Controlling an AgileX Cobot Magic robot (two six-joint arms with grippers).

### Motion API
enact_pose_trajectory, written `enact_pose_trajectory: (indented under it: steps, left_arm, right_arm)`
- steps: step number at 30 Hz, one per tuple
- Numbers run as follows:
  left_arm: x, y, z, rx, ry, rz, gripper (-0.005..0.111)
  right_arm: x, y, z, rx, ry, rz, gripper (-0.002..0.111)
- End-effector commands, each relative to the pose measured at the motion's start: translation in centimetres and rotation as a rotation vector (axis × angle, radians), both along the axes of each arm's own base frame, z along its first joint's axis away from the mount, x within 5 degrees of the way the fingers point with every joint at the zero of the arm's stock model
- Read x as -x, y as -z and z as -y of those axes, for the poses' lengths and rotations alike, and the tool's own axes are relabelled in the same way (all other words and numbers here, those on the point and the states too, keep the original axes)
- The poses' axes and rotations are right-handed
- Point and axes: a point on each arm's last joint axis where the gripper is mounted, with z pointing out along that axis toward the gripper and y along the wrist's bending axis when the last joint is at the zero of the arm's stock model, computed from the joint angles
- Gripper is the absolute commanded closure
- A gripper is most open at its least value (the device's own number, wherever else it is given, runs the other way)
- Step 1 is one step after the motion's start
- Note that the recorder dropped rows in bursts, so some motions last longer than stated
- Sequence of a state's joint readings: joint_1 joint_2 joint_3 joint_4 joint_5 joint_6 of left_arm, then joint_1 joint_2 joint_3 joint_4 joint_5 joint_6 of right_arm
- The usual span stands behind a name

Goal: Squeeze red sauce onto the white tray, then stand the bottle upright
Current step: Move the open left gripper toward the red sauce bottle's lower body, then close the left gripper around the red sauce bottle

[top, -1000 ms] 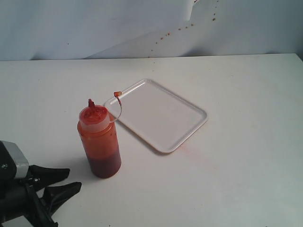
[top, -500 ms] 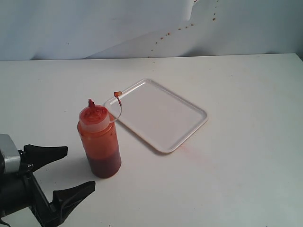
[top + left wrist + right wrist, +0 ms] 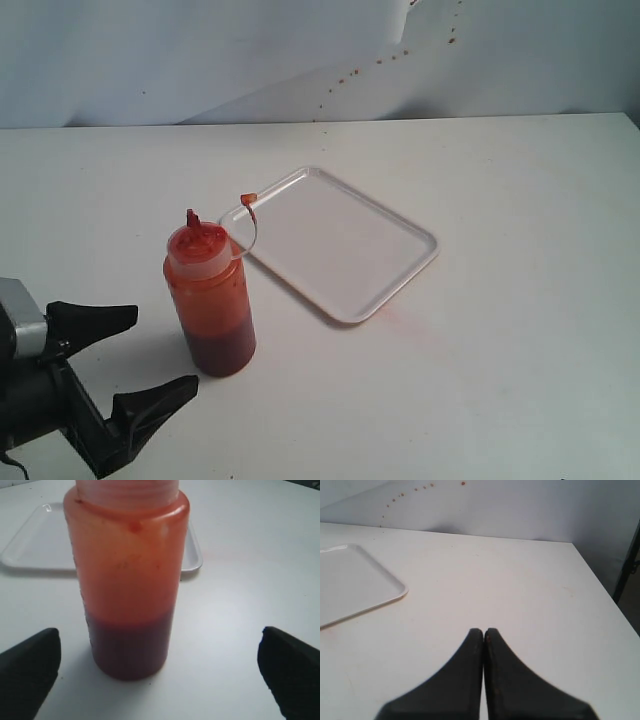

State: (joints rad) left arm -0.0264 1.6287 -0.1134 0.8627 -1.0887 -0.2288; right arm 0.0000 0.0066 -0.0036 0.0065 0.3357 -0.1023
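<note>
Left end effector (image 3: 163, 350) sits low over the counter (image 3: 500, 350) with its two dark fingers spread wide and nothing between them. It faces the bottle (image 3: 210, 300) from close by without touching it. In the left wrist view the bottle stands upright between the fingertips, nearer the left one, and a little beyond them. The red sauce (image 3: 218, 350) fills roughly the lowest third as a darker band, with orange film coating the walls above. The nozzle (image 3: 192, 218) is uncovered, and its tethered tip cap (image 3: 248, 199) hangs out on a thin loop towards the white tray (image 3: 340, 245). The tray lies flat just beside and behind the bottle, and no sauce shows on it. The right end effector (image 3: 484, 632) has its fingers pressed together, empty, well away over bare counter. Judging by this, the task is at its first step, the reach for the bottle, and squeezing has not begun. The next move likely calls for sliding forward until the fingers flank the bottle's body. They should then close firmly enough to lift it, yet softly enough not to squirt sauce before the nozzle is over the tray.
</note>
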Motion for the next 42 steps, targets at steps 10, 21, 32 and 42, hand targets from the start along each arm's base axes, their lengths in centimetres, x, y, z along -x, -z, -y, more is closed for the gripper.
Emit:
enact_pose_trajectory:
  steps: [10, 21, 32, 42]
  left_arm:
    - [-1.2, 0.3, -0.3, -0.09, -0.008, -0.005, 0.002]
    - [-1.0, 0.3, -0.1, -0.097, 0.033, -0.002, 0.002]
    - [-1.1, 2.0, 0.1, -0.094, 0.081, -0.023, 0.002]
    - [-3.6, 5.0, 0.4, -0.127, 0.139, -0.011, 0.002]
  right_arm:
    - [0.0, 0.1, 0.0, -0.007, 0.0, 0.004, 0.108]
    - [0.0, 0.1, 0.0, -0.007, 0.0, 0.004, 0.108]
    - [0.0, 0.1, 0.0, -0.006, 0.0, 0.004, 0.108]
    - [0.0, 0.1, 0.0, -0.006, 0.0, 0.004, 0.108]
